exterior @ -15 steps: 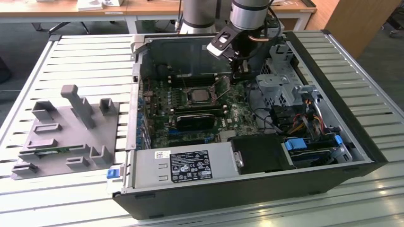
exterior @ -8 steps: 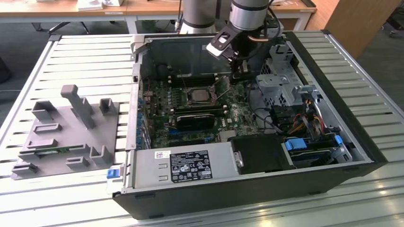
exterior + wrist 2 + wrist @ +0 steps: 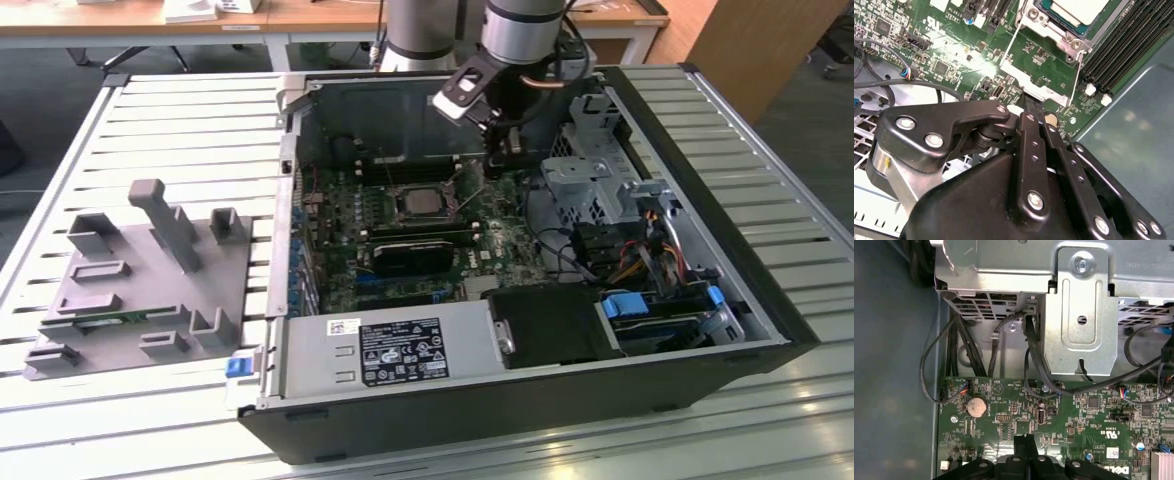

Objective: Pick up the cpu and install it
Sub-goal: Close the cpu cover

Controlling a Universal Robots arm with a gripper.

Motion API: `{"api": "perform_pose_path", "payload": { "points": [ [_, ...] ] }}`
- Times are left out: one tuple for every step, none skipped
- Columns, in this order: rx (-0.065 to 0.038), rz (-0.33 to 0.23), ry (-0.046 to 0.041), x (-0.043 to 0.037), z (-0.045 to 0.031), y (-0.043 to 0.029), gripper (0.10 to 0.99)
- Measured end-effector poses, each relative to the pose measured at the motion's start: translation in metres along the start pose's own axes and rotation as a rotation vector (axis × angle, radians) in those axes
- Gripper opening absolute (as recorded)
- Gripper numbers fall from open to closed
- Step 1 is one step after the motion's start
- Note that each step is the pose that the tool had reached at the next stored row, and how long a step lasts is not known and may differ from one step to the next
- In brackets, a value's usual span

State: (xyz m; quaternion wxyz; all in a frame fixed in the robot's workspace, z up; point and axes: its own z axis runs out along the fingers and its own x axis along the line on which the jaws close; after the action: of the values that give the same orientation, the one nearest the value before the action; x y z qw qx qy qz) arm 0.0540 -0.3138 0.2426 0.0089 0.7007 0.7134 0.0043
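The cpu (image 3: 424,203), a square chip with a silver top, lies flat in its socket on the green motherboard (image 3: 501,255) inside the open computer case. The second wrist view shows the cpu (image 3: 1076,9) inside the metal socket frame (image 3: 1054,32). My gripper (image 3: 505,160) hangs over the board just to the exterior view's right of the socket. Its black fingers are shut together with nothing between them. In the second wrist view the gripper (image 3: 1026,100) tip is at the edge of the swung-open silver load plate (image 3: 1031,87). The first wrist view shows the gripper (image 3: 1024,440) close above the board.
A black heatsink block (image 3: 407,255) lies in front of the socket, and memory slots (image 3: 1119,50) run behind it. A metal drive cage (image 3: 1084,315) and cables (image 3: 627,250) crowd the case's right. A grey fixture (image 3: 147,270) stands on the slatted table (image 3: 774,180).
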Motion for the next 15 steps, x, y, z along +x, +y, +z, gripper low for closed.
{"api": "perform_pose_path", "payload": {
  "points": [
    [0.0,0.0,0.0,0.0,0.0,-0.0006,0.106],
    [0.0,0.0,0.0,0.0,0.0,-0.0012,0.106],
    [0.0,0.0,0.0,0.0,0.0,-0.002,0.106],
    [0.0,0.0,0.0,0.0,0.0,-0.0026,0.106],
    [0.0,0.0,0.0001,0.0001,0.0,-0.0036,0.106],
    [0.0,0.0,0.0003,0.0001,-0.0001,-0.0047,0.106],
    [0.0,0.0,0.0005,0.0001,-0.0001,-0.0056,0.106],
    [0.0,0.0,0.0008,0.0001,0.0,-0.0064,0.106],
    [0.0,0.0,0.0008,0.0001,0.0,-0.0072,0.106],
    [0.0,0.0,0.0009,0.0002,0.0,-0.008,0.106],
    [0.0,0.0,0.001,0.0002,0.0,-0.0088,0.106],
    [0.0,0.0,0.0009,0.0002,0.0,-0.0096,0.106],
    [0.0,0.0,0.001,0.0002,0.0001,-0.0102,0.106],
    [0.0,0.0,0.001,0.0002,0.0001,-0.0106,0.106],
    [0.0,0.0,0.001,0.0002,0.0001,-0.0109,0.106]
  ]
}}
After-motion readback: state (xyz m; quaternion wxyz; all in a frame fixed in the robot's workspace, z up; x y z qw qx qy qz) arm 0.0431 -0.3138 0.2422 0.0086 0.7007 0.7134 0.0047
